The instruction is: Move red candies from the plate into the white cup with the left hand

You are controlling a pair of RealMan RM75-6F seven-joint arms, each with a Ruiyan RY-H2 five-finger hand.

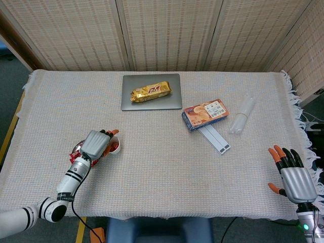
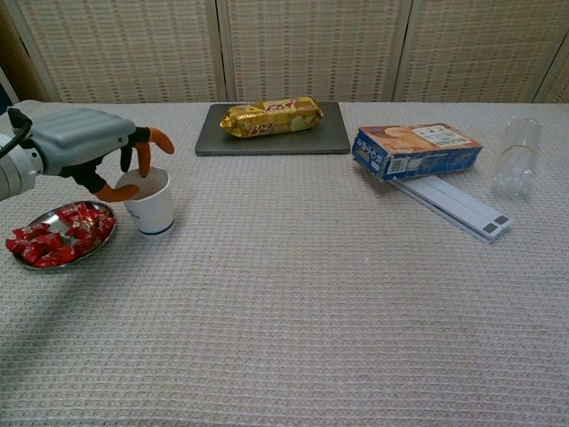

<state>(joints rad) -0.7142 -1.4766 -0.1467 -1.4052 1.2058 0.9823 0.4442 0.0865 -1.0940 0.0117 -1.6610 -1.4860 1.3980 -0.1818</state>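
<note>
Left hand [image 2: 84, 151] hovers over the white cup [image 2: 149, 202], palm down, fingers spread and empty, orange fingertips [image 2: 144, 160] dipping toward the cup's open mouth. One fingertip sits at the rim, contact hard to call from the chest view. From the head view the left hand [image 1: 96, 144] covers only a small part of the cup, with red showing inside the cup [image 1: 114, 147] just past the fingers.

Cup stands upright, long axis vertical, mouth facing up, directly under the fingertips. Plate [image 2: 27, 231] lies just below and behind the hand, toward the wrist side, touching or nearly touching the cup base. It is a shallow metal dish, flat on the cloth. Red candies [image 2: 58, 234] are heaped on it, wrappers pointing every which way, no common axis.

Right hand [image 1: 292, 175] is well apart from the left one, at the far right near edge of the table, palm down, fingers spread, holding nothing. Only the head view shows it.

Ahead of the left hand, well apart: a grey tray [image 2: 333, 136] with a gold snack bar [image 2: 271, 116] lying lengthwise across it. Further right of the hand, a blue and orange box [image 2: 416, 149] rests partly on a white flat strip [image 2: 453, 206]. A clear plastic bundle [image 2: 518, 156] lies beyond that. Woven tablecloth [image 2: 311, 311] covers the table.
</note>
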